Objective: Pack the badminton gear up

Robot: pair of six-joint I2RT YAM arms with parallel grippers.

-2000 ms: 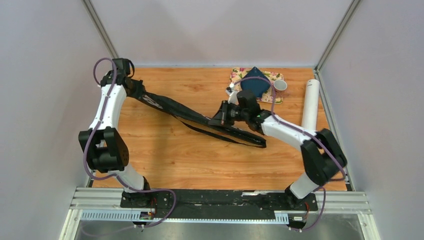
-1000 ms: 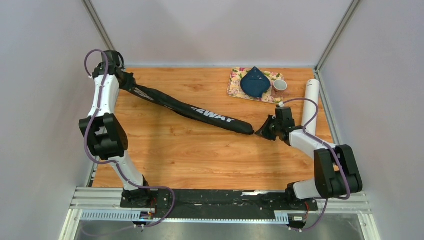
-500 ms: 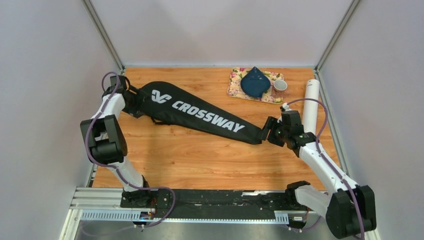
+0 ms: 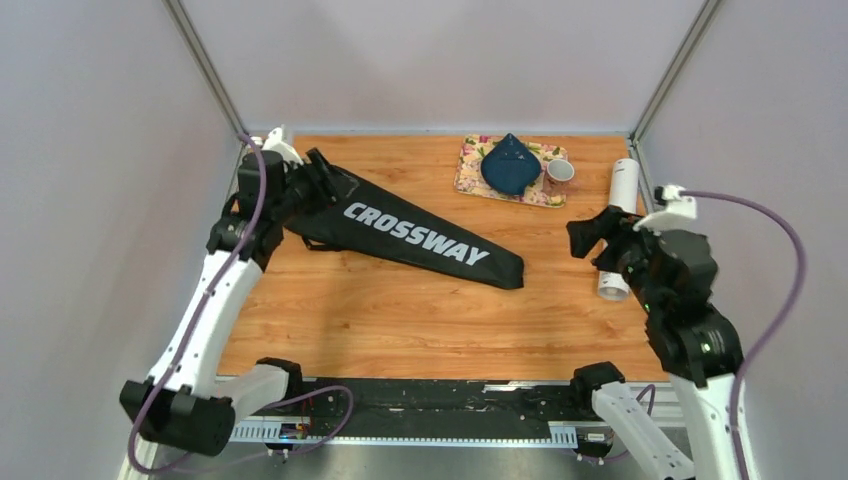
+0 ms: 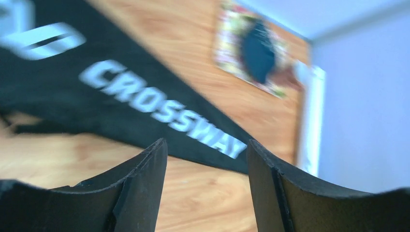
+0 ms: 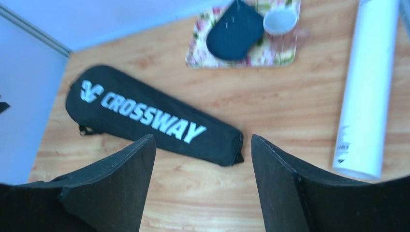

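Black racket cover [image 4: 420, 240] lies diagonally, narrow end pointing near-right; left gripper [image 5: 205, 147] and right gripper [image 6: 203, 140] both gape empty.

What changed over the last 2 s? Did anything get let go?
The two arms were holding the racket cover twisted between them. It now lies flat, logo up, and both have let go. The left gripper lifted off the wide end, and the right gripper pulled back to the right, off the narrow tip. Both are open and empty. The tube, tray and cup stayed put.
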